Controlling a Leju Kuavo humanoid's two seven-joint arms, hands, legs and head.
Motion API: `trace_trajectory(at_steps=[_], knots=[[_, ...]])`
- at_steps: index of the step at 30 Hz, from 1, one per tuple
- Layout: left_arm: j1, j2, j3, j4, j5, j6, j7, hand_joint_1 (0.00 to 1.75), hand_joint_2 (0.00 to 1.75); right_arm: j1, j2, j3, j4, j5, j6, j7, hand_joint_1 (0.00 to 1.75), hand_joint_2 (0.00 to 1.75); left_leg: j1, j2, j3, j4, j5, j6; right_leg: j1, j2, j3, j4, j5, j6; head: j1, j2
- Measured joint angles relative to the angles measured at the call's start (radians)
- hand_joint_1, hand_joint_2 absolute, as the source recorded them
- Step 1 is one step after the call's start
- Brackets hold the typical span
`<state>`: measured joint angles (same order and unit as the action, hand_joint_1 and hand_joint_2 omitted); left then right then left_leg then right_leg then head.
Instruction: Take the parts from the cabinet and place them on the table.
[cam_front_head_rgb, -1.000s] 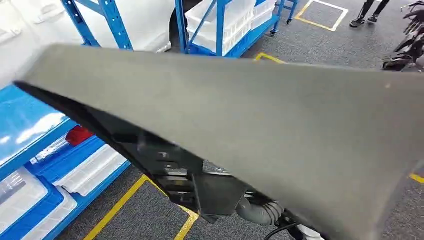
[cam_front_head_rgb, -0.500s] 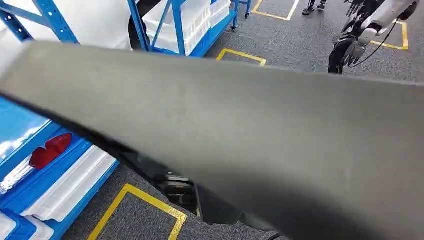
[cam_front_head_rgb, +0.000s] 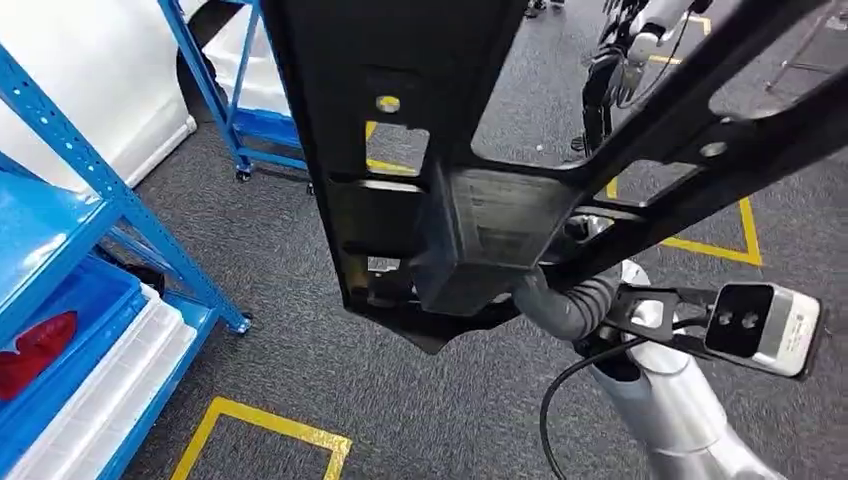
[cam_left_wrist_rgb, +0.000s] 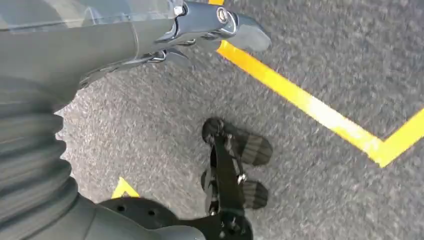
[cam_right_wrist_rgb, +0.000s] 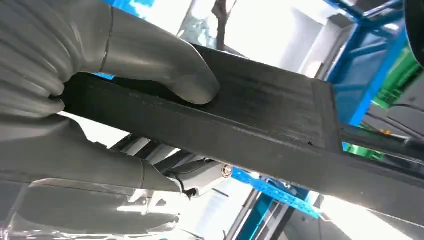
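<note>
A large black plastic trim part (cam_front_head_rgb: 470, 150) hangs in front of me in the head view, its ribbed back with square holes toward the camera. My right hand (cam_front_head_rgb: 565, 300) grips it at its lower edge, the silver arm coming up from the bottom right. In the right wrist view the grey thumb (cam_right_wrist_rgb: 165, 65) presses on the part's (cam_right_wrist_rgb: 280, 125) flat black edge, with the fingers (cam_right_wrist_rgb: 165, 177) underneath. My left hand (cam_left_wrist_rgb: 200, 30) hangs over the grey carpet with nothing in it, its fingers apart.
Blue shelf racks (cam_front_head_rgb: 130, 215) stand at the left, holding white trays (cam_front_head_rgb: 100, 395) and a red lamp part (cam_front_head_rgb: 35, 350). Yellow tape (cam_front_head_rgb: 265, 425) marks the grey carpet. Another robot (cam_front_head_rgb: 620, 60) stands at the back right. A white panel (cam_front_head_rgb: 90, 90) leans behind the rack.
The whole view has swung to the right. The part, which lay across the picture with its smooth grey face up, now stands tilted with its black ribbed back toward me.
</note>
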<state>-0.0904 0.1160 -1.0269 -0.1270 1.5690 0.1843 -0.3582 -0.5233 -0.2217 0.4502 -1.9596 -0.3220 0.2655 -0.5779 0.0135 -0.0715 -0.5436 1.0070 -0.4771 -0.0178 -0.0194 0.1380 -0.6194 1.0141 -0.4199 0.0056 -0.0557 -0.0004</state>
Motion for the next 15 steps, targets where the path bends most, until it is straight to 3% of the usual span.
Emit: trace_trajectory(at_steps=[1,3,4,6,7,8,10,11,12,13,15], knots=[[-0.002,0.000,0.000,0.000,0.002,0.003,-0.001,0.00,1.75,-0.008,-0.013,0.003,0.000,-0.010,-0.002,-0.004,1.75,1.75,0.001,0.012,0.003,-0.011,0.007,0.009,0.003,0.014,-0.001,-0.003,0.004,0.008,0.001,0.000],[-0.002,-0.002,0.002,0.000,0.002,0.013,-0.002,0.00,1.75,-0.037,-0.036,0.012,0.006,-0.038,-0.010,-0.013,1.75,1.75,0.004,0.043,0.007,-0.026,0.017,0.026,0.011,-0.094,-0.028,0.050,-0.038,0.008,0.008,0.000],[0.002,-0.002,0.003,0.000,0.002,0.017,-0.003,0.00,1.75,-0.054,-0.043,0.016,0.013,-0.053,-0.018,-0.016,1.75,1.75,0.000,0.059,0.006,-0.026,0.017,0.028,0.010,-0.117,-0.065,0.125,-0.078,0.011,0.011,0.000],[0.006,-0.004,0.010,0.000,0.002,0.030,-0.004,0.00,1.75,-0.070,-0.050,0.030,0.034,-0.083,-0.040,-0.023,1.75,1.75,-0.004,0.090,0.005,-0.025,0.015,0.031,0.005,-0.126,-0.143,0.289,-0.140,0.016,0.011,0.000],[0.007,-0.005,0.013,0.000,0.002,0.032,-0.006,0.00,1.75,-0.074,-0.055,0.039,0.045,-0.090,-0.050,-0.025,1.75,1.75,-0.005,0.105,0.005,-0.024,0.014,0.032,0.003,-0.128,-0.160,0.325,-0.142,0.018,0.011,0.000],[0.006,-0.005,0.019,0.000,0.002,0.034,-0.008,0.00,1.75,-0.078,-0.060,0.047,0.055,-0.094,-0.058,-0.028,1.75,1.75,-0.005,0.117,0.005,-0.023,0.013,0.031,0.002,-0.130,-0.150,0.306,-0.121,0.020,0.011,0.000],[0.006,-0.010,0.031,0.000,0.002,0.037,-0.013,0.00,1.75,-0.094,-0.069,0.063,0.068,-0.102,-0.074,-0.030,1.75,1.75,-0.005,0.140,0.005,-0.017,0.006,0.027,0.000,-0.148,-0.060,0.139,-0.037,0.019,0.011,0.000],[0.006,-0.012,0.034,0.000,0.002,0.037,-0.015,0.00,1.75,-0.104,-0.074,0.069,0.072,-0.111,-0.084,-0.029,1.75,1.75,-0.006,0.149,0.007,-0.012,0.001,0.023,0.002,-0.181,-0.005,0.041,-0.004,0.015,0.012,0.000],[0.007,-0.012,0.037,0.000,0.002,0.037,-0.016,0.00,1.75,-0.115,-0.082,0.076,0.075,-0.125,-0.099,-0.026,1.75,1.75,-0.013,0.157,0.005,-0.009,-0.003,0.017,0.017,-0.219,0.007,0.011,-0.026,0.008,0.012,0.000],[0.008,-0.012,0.042,0.000,0.002,0.037,-0.018,0.00,1.75,-0.127,-0.088,0.089,0.076,-0.146,-0.122,-0.019,1.75,1.75,-0.015,0.162,0.003,-0.006,-0.006,0.012,0.013,-0.201,0.005,0.008,-0.018,-0.001,0.011,0.000],[0.007,-0.015,0.048,0.000,0.002,0.031,-0.019,0.00,1.75,-0.154,-0.107,0.110,0.079,-0.181,-0.157,-0.003,1.75,1.75,-0.015,0.181,0.007,-0.008,-0.006,0.003,0.019,-0.180,-0.001,0.010,-0.018,-0.007,0.011,0.000]])
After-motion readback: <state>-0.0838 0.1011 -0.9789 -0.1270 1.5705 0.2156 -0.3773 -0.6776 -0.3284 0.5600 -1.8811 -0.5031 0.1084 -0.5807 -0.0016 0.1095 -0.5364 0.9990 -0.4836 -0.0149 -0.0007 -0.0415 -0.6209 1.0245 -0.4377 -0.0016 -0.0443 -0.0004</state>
